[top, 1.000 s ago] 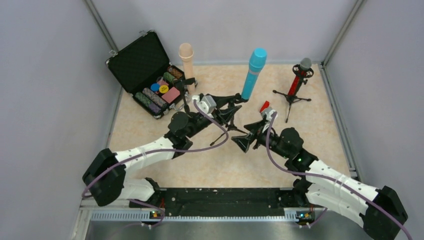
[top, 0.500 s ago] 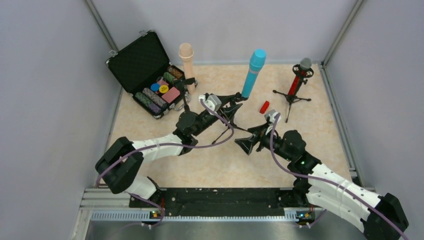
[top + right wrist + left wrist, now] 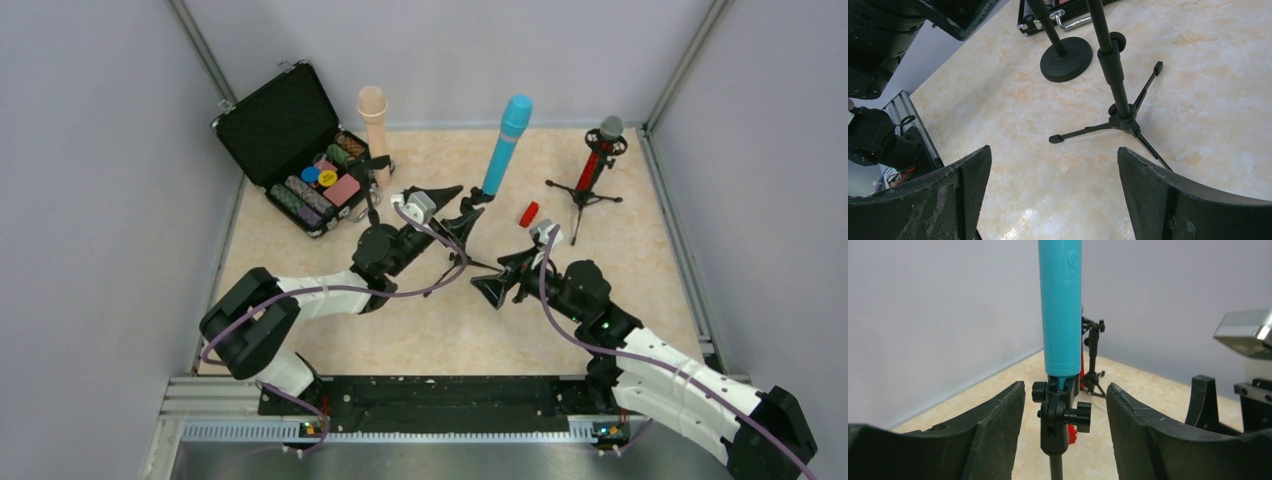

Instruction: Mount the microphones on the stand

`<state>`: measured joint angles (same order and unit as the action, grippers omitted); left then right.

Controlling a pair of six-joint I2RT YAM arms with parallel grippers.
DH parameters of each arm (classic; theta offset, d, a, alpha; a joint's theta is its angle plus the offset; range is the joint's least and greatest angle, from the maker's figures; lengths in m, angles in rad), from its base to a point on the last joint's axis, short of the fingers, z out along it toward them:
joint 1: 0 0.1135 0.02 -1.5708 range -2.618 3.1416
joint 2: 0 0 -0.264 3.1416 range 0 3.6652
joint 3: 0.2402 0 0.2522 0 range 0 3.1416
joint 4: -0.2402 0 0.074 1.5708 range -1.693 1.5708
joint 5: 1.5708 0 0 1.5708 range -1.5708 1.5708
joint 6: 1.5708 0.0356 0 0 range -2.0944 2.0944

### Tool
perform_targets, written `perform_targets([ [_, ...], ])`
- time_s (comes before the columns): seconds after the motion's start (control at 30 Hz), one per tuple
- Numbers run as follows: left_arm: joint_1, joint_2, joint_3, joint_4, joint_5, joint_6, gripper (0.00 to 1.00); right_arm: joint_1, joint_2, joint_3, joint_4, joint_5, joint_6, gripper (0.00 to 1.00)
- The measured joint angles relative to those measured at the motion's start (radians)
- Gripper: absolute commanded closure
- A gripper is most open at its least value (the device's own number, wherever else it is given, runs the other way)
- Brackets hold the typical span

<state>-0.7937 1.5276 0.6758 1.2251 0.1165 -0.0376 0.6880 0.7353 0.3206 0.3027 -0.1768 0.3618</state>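
The cyan-blue microphone [image 3: 505, 145] stands upright in the clip [image 3: 1060, 412] of a black tripod stand [image 3: 1122, 116] at mid-table. My left gripper [image 3: 465, 201] is open, with a finger on each side of the clip and a gap on both sides; the microphone's body [image 3: 1060, 310] rises above it. The beige microphone [image 3: 372, 112] stands on a round-base stand [image 3: 1066, 59] next to the case. The glittery red microphone [image 3: 600, 152] sits in a small tripod at the back right. My right gripper [image 3: 497, 276] is open and empty, low in front of the tripod's legs.
An open black case [image 3: 300, 150] with coloured chips lies at the back left. A tiny red block [image 3: 529, 213] lies on the table between the cyan and red microphones' stands. Grey walls enclose the beige tabletop [image 3: 440, 330].
My left gripper has moved down along the stand to the clip and its fingers have spread apart. My right gripper drew back a little toward me, uncovering the red block, then stayed still.
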Motion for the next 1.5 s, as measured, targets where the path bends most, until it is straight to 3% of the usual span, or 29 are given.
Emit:
perform_targets([
  [0.13, 0.000, 0.000, 0.000, 0.061, -0.002, -0.005, 0.12, -0.003, 0.000, 0.000, -0.001, 0.004, 0.001, 0.07],
  [0.33, 0.000, -0.010, -0.017, 0.093, -0.003, -0.015, 0.09, -0.003, 0.002, 0.000, -0.001, 0.015, 0.008, 0.06],
  [0.43, 0.000, -0.032, -0.034, 0.093, -0.002, -0.022, 0.02, -0.003, 0.007, 0.000, -0.001, 0.016, 0.011, 0.06],
  [0.7, 0.000, -0.167, -0.087, 0.033, 0.010, -0.072, 0.01, -0.004, 0.055, 0.000, 0.009, -0.013, 0.036, 0.03],
  [0.9, 0.000, -0.338, -0.129, -0.159, 0.026, -0.122, 0.01, -0.042, 0.137, 0.001, 0.049, -0.115, 0.084, 0.03],
  [1.13, 0.000, -0.506, -0.197, -0.509, -0.001, -0.149, 0.01, -0.169, 0.209, -0.008, 0.188, -0.278, 0.197, 0.03],
  [1.5, 0.032, -0.695, -0.371, -0.873, -0.296, -0.221, 0.01, -0.435, 0.255, -0.054, 0.251, -0.427, 0.339, 0.03],
])
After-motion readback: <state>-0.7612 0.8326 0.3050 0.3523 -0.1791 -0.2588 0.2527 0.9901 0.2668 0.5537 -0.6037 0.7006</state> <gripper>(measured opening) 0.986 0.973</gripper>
